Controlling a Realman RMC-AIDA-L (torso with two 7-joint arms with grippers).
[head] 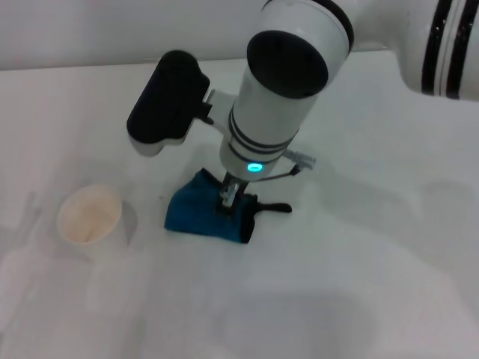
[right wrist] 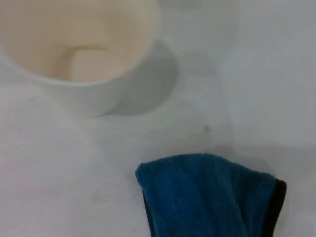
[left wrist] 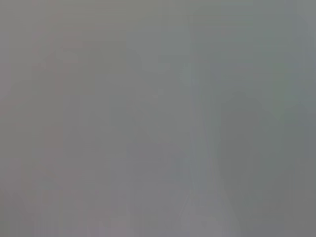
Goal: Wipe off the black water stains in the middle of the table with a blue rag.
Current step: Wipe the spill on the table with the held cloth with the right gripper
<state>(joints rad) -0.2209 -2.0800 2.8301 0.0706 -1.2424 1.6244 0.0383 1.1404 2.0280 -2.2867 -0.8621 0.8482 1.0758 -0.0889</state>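
blue rag [right wrist: 207, 195], white cup [right wrist: 79, 54], table [right wrist: 266, 74]

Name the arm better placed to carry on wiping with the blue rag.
Right. Its right gripper is down on the blue rag in the middle of the table. The left arm appears in no view, and the left wrist view shows only a featureless blur.

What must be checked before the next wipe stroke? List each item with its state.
1. Right hand on the blue rag: ok, it comes down on the rag's middle.
2. Rag down on the table: ok.
3. Black water stains in sight: cannot tell; none shows, and the rag may cover them.
4. Paper cup clear of the rag: ok, upright and apart, on the rag's left.
5. Left hand out of the way: cannot tell; absent from the head view, and its wrist view shows only grey.
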